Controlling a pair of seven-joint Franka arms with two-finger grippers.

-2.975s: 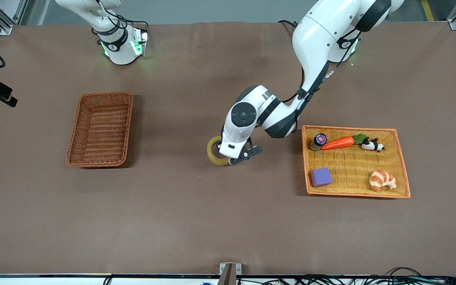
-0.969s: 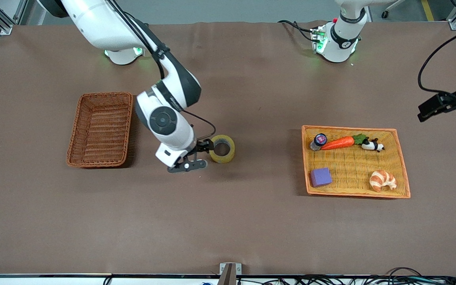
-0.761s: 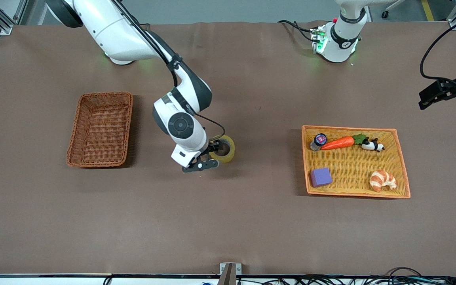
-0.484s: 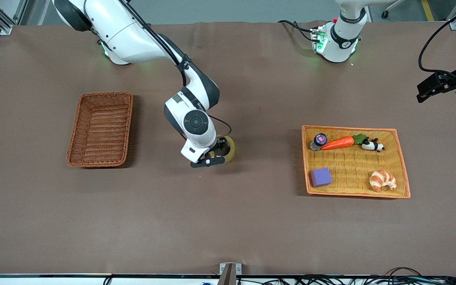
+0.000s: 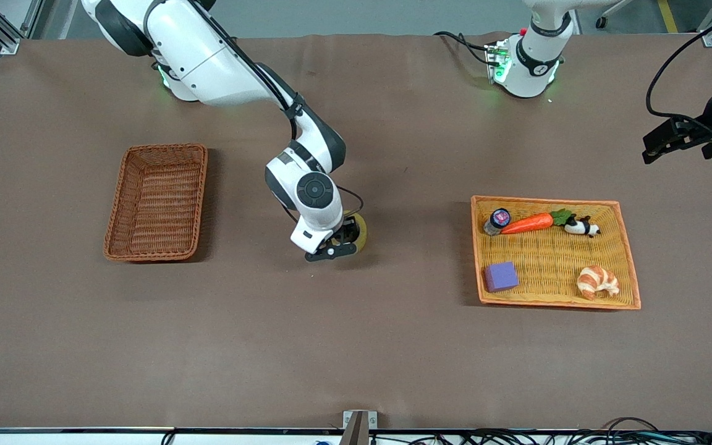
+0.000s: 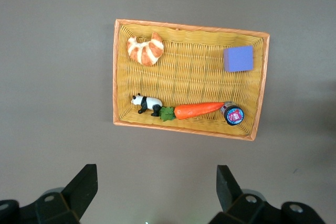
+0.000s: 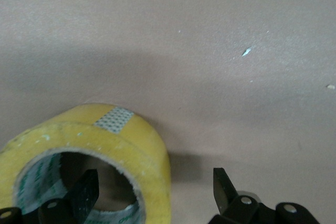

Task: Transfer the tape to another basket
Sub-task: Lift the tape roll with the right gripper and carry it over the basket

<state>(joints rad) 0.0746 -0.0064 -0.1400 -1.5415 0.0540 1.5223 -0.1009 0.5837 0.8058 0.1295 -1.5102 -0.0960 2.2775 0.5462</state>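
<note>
The yellowish tape lies flat on the brown table between the two baskets, mostly hidden under my right gripper. In the right wrist view the tape fills the near corner. My right gripper is open and straddles the roll's wall, with one finger in the hole and the other finger outside. The reddish-brown basket stands empty toward the right arm's end. My left gripper is open and empty, high in the air off the left arm's end; it also shows in the left wrist view.
The orange-yellow tray toward the left arm's end holds a carrot, a small bottle, a panda toy, a purple block and a croissant. The left wrist view looks down on that tray.
My left arm let go of the tape and withdrew to its end of the table. My right arm came in and moved its open gripper onto the tape.
</note>
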